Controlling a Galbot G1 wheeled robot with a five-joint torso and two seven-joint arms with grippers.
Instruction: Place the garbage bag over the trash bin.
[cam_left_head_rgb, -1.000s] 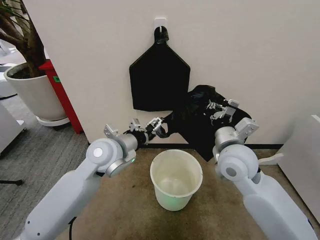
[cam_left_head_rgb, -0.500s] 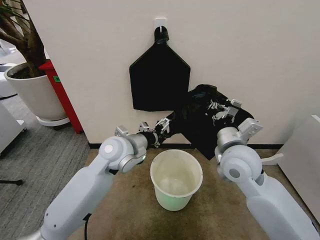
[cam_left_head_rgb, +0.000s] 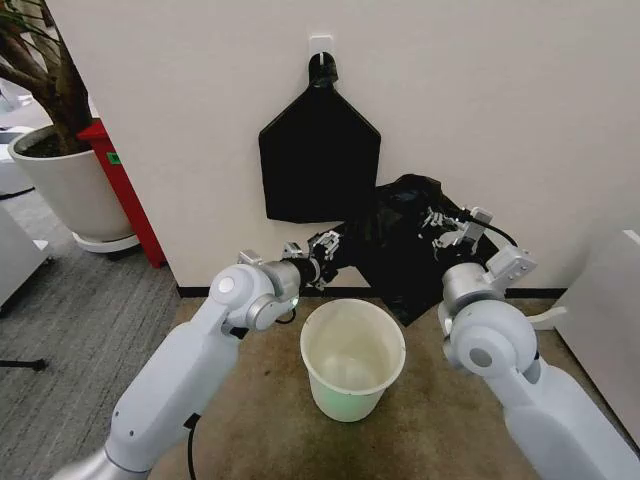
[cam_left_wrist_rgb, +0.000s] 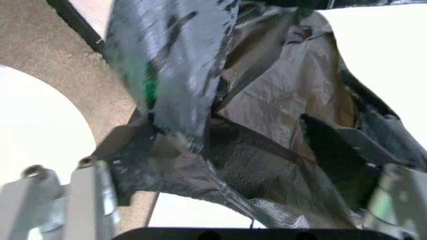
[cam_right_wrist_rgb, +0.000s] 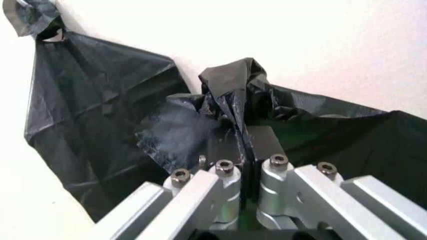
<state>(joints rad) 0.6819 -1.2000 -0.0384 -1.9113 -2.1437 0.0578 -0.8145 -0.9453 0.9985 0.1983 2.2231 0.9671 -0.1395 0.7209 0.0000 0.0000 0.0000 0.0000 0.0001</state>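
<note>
Head view has the big white wall (cam_left_head_rgb: 500, 110) across the back, with a flat black pentagon-shaped bundle (cam_left_head_rgb: 318, 155) hanging on it from a hook (cam_left_head_rgb: 321, 44), and a brown mat (cam_left_head_rgb: 250, 410) on the floor. On that mat sits the trash bin (cam_left_head_rgb: 353, 358), upright and open, between the two arms. The garbage bag (cam_left_head_rgb: 395, 240) is held up in the air behind and above the bin, hanging between both grippers, just right of the bundle and partly in front of it. Right gripper (cam_left_head_rgb: 447, 226) has its fingers pinched tight on a bunched fold of the bag. Left gripper (cam_left_head_rgb: 328, 248) is closing on the bag's left edge, with plastic draped between its fingers (cam_left_wrist_rgb: 87, 195) in the left wrist view.
</note>
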